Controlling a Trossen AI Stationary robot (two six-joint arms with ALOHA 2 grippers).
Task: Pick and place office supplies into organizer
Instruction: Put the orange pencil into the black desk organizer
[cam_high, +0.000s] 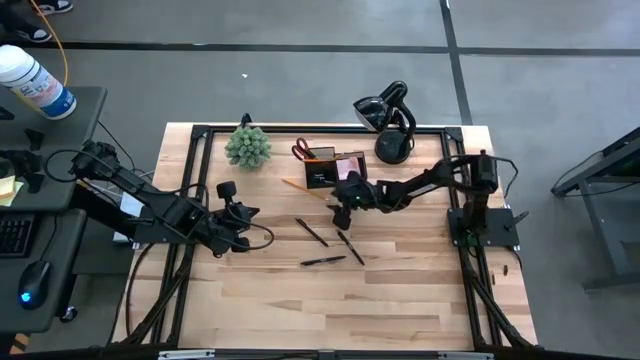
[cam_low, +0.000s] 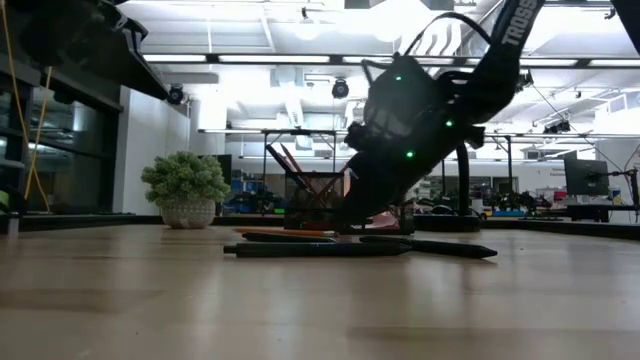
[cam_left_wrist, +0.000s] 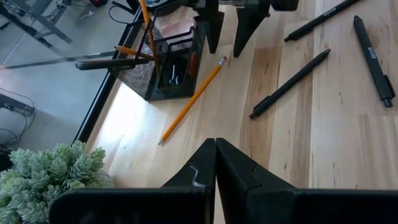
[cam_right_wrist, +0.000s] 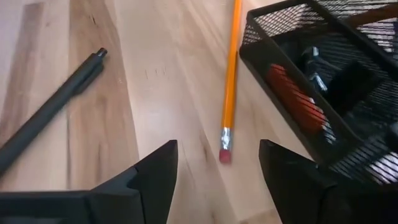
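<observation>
The black mesh organizer (cam_high: 335, 170) stands at the table's far middle, with red-handled scissors (cam_high: 302, 150), a pink pad (cam_high: 351, 162) and an orange pencil (cam_left_wrist: 147, 28) in it. Another orange pencil (cam_right_wrist: 230, 81) lies flat on the table beside its near-left wall. My right gripper (cam_right_wrist: 217, 180) is open, its fingers standing on either side of that pencil's eraser end (cam_right_wrist: 224, 153) without touching it. Three black pens (cam_high: 311, 232) (cam_high: 350, 247) (cam_high: 323, 261) lie flat nearer the table's middle. My left gripper (cam_left_wrist: 216, 165) waits shut and empty at the table's left (cam_high: 243, 214).
A spiky green plant (cam_high: 248, 146) sits in its pot at the far left. A black curved-neck stand (cam_high: 392, 122) stands at the far edge, right of the organizer. The near half of the wooden table (cam_high: 330, 310) is bare wood.
</observation>
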